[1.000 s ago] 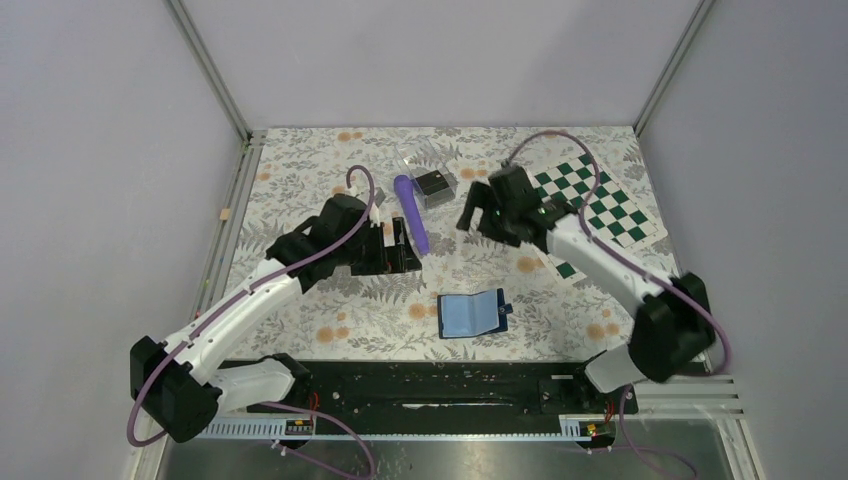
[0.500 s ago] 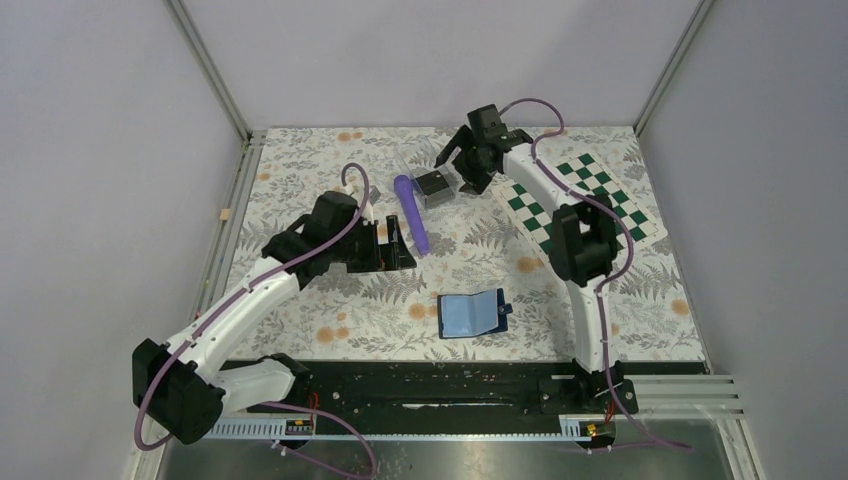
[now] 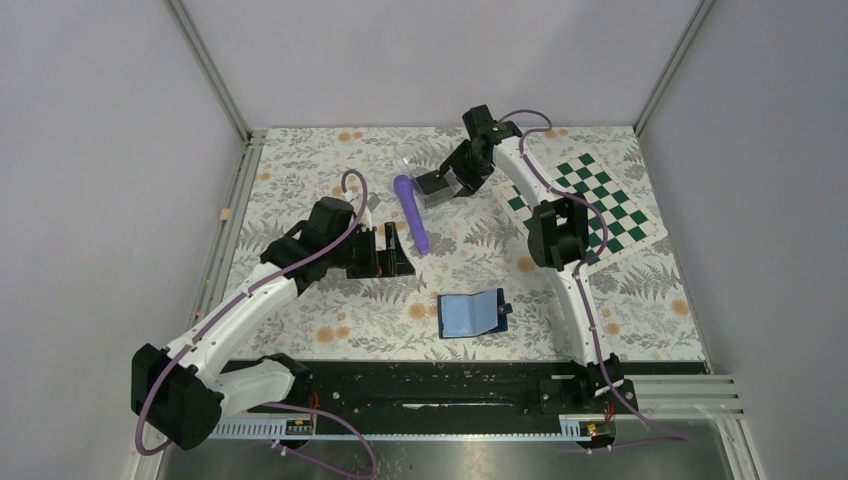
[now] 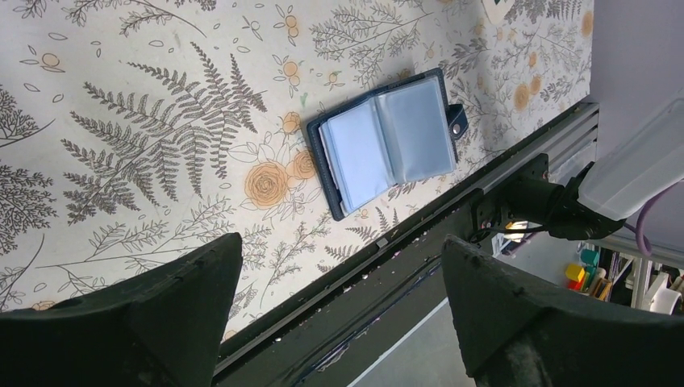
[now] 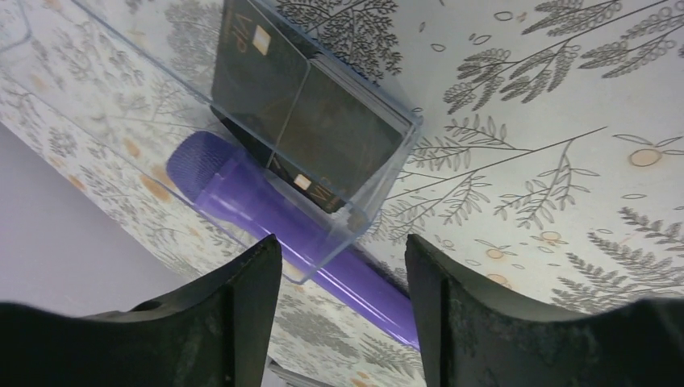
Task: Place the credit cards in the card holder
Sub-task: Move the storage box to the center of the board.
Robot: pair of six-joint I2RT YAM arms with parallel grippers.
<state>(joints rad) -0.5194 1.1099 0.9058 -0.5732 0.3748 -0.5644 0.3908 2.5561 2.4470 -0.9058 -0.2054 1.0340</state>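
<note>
Credit cards (image 5: 323, 129) stacked in clr box (image 5: 387, 171); card holder (image 4: 387, 139) open flat.

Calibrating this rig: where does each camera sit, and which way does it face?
Top external: above and behind the bases, looking down on the table; both arms, left claw and right claw show.
Left wrist: on the left arm, looking down at the open card holder near the table's front edge; its own fingers show.
Right wrist: on the right arm, facing the clear box of credit cards and a purple cylinder; its own fingers show.
Shared: top and left wrist views both see the card holder.
</note>
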